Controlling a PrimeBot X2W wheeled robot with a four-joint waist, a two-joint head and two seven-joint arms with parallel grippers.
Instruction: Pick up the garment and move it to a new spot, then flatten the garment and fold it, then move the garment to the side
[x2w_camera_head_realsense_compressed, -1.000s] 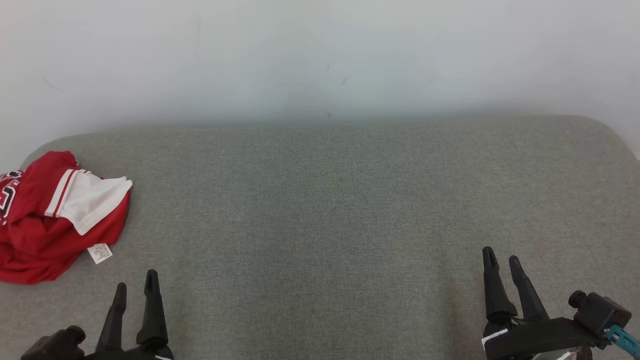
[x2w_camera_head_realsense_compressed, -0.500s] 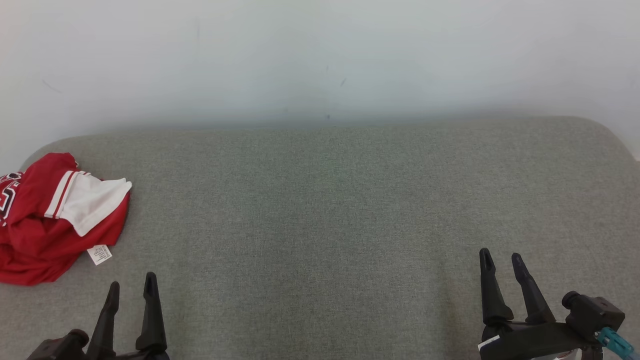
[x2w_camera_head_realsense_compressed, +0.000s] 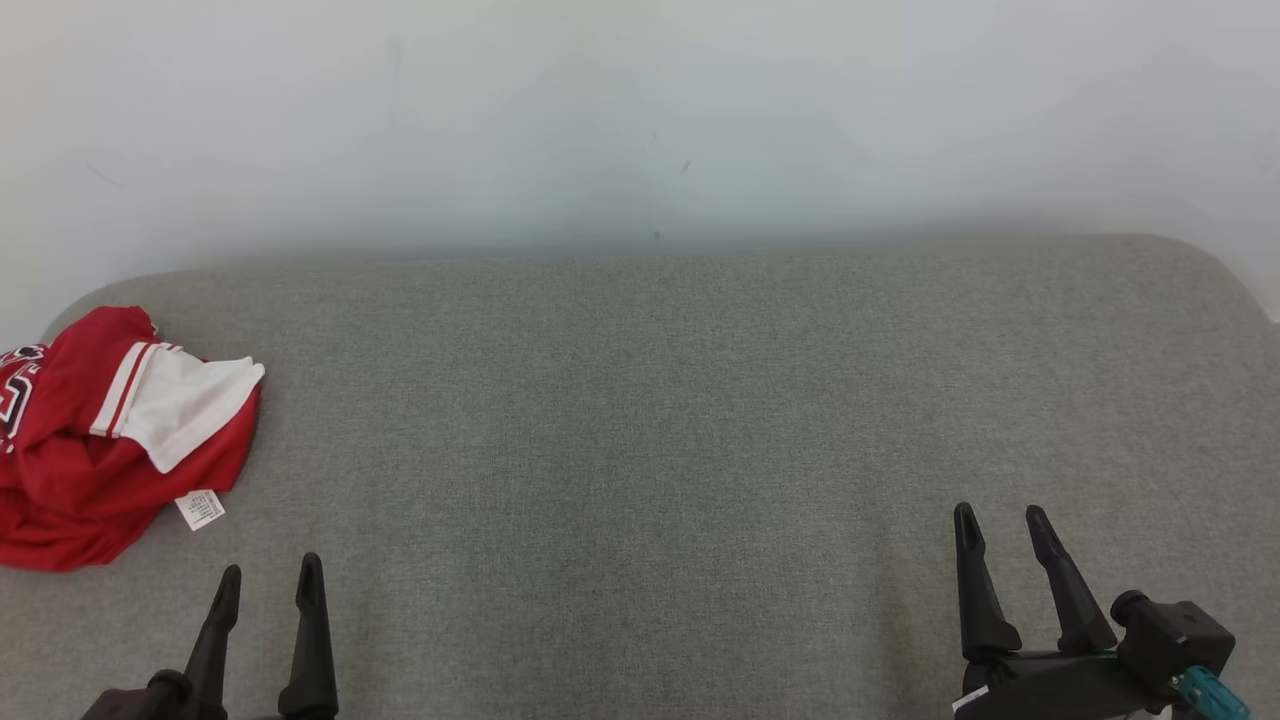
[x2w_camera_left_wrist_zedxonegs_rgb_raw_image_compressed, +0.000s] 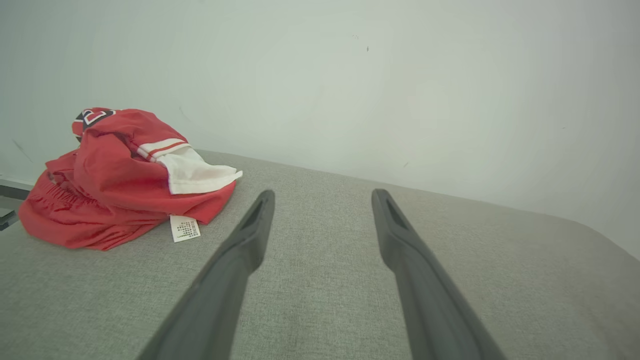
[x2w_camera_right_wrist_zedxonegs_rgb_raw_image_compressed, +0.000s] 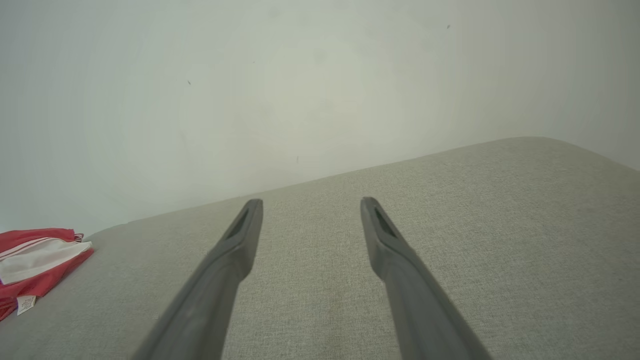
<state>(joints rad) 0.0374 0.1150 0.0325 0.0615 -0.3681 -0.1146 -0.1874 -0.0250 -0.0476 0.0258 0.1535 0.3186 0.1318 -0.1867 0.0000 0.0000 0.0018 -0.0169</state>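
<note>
The red-and-white garment (x2w_camera_head_realsense_compressed: 110, 440) lies crumpled at the far left edge of the grey cushion (x2w_camera_head_realsense_compressed: 640, 420); the left gripper (x2w_camera_head_realsense_compressed: 270, 568), near it, and the right gripper (x2w_camera_head_realsense_compressed: 1000, 512), well apart, both stand open and empty. A pinch on one loose layer may lift it twisted, or nudge the heap over the edge.

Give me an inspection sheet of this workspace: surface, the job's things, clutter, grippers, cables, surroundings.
Surface: grey woven cushion, smooth, rounded far corners.
Job's things: red and white garment, crumpled in a heap at the left edge, white tag sticking out, not held.
Clutter: nothing seen.
Grippers: left gripper open, just short of the garment; right gripper open, over the cushion at lower right.
Cables: no loose cable seen; a teal fitting by the right wrist.
Surroundings: plain pale wall behind.
</note>
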